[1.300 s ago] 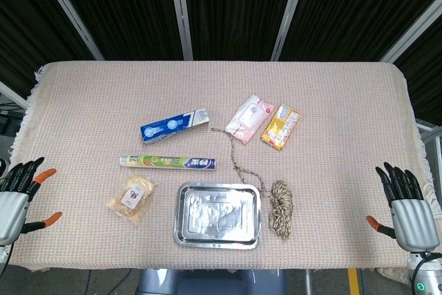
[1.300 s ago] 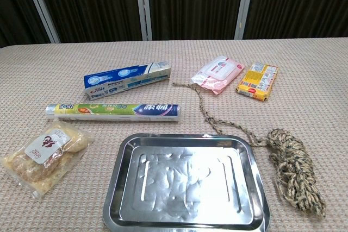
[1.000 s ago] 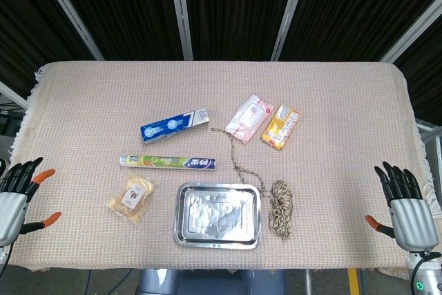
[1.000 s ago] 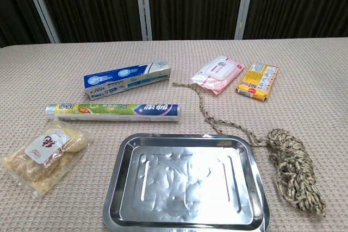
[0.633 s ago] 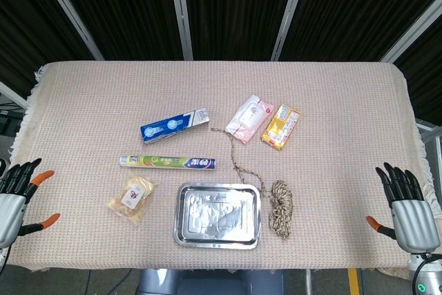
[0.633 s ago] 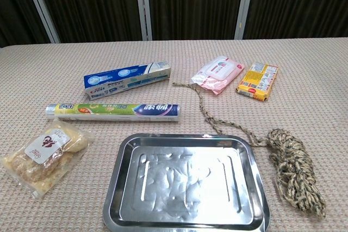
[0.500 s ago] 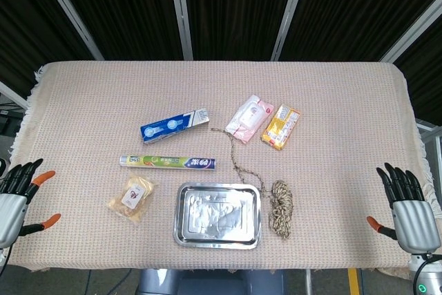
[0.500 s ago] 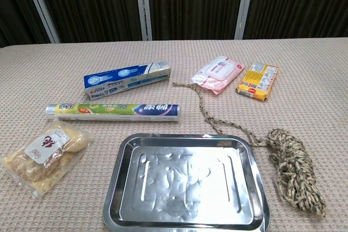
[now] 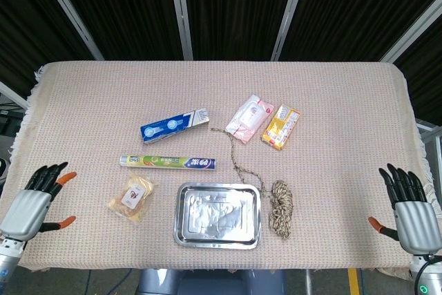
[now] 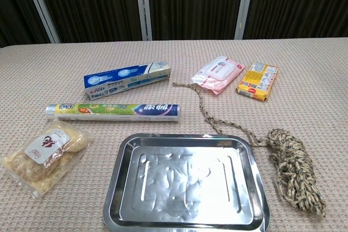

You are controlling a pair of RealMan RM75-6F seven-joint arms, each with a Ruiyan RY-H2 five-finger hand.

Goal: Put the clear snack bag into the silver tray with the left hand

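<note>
The clear snack bag (image 9: 131,197) (image 10: 47,154) with a white label lies flat on the cloth, just left of the silver tray (image 9: 218,241) (image 10: 117,186), which holds nothing. My left hand (image 9: 34,203) hovers over the table's front left corner, fingers spread, well left of the bag and holding nothing. My right hand (image 9: 409,211) stays at the front right edge, fingers apart, holding nothing. Neither hand shows in the chest view.
A foil roll box (image 9: 166,162) lies just behind the bag, a toothpaste box (image 9: 175,124) further back. A pink wipes pack (image 9: 249,117) and a yellow packet (image 9: 280,127) sit back right. A coiled rope (image 9: 280,207) lies right of the tray.
My left hand has moved right and inward over the table corner, toward the snack bag. The right hand and all objects stay put.
</note>
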